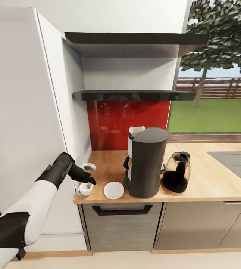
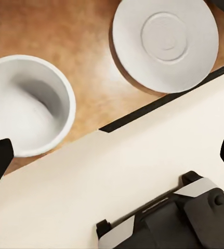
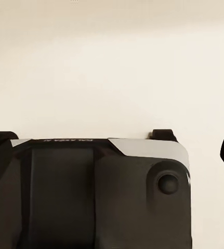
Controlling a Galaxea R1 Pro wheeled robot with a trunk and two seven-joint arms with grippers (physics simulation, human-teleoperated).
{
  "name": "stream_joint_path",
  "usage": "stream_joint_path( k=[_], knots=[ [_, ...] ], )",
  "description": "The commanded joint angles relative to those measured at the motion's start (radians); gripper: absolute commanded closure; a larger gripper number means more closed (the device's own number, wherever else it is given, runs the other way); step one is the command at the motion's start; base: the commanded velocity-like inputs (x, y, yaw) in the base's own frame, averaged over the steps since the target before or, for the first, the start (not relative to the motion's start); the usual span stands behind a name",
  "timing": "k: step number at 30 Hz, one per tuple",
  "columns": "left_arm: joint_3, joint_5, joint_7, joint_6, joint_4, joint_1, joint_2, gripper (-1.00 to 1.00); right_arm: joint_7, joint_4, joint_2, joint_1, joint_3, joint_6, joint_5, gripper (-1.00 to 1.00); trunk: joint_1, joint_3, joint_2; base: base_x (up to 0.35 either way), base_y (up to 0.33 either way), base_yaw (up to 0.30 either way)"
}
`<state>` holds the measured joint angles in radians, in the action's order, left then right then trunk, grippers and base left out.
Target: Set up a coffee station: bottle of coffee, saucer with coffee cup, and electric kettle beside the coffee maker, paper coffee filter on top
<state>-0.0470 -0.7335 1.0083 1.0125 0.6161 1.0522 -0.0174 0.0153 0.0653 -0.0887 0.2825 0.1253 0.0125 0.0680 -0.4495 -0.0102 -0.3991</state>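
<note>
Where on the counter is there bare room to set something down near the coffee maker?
Bare countertop runs from the electric kettle toward the grey inset at the right, and behind the saucer toward the red backsplash. The front left corner is crowded: coffee cup, left gripper above it, saucer, then the coffee maker.

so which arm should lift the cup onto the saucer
Left. Its tool hangs open just above the coffee cup at the countertop's left end, with the saucer empty right beside it. The right wrist view looks down at the robot's base and floor.
</note>
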Motion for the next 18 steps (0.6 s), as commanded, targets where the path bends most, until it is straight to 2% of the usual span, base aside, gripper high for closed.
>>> stream_joint_path(
  k=[1,7,18],
  knots=[
    [-0.005,-0.011,0.009,0.005,0.001,0.000,0.002,-1.00,0.002,0.001,0.000,0.000,0.008,0.001,0.007,-1.00,-0.001,-0.001,-0.001,0.122,0.000,0.000],
    [-0.004,-0.012,0.006,0.005,0.002,0.000,0.002,-1.00,0.002,0.001,0.000,0.000,0.008,0.001,0.007,-1.00,-0.001,-0.001,-0.001,0.166,0.000,0.000],
    [-0.004,-0.012,-0.002,0.003,-0.006,-0.014,0.002,-1.00,0.002,-0.001,0.000,0.000,0.008,0.001,0.007,-1.00,-0.001,-0.001,-0.001,0.016,0.000,0.000]
  ],
)
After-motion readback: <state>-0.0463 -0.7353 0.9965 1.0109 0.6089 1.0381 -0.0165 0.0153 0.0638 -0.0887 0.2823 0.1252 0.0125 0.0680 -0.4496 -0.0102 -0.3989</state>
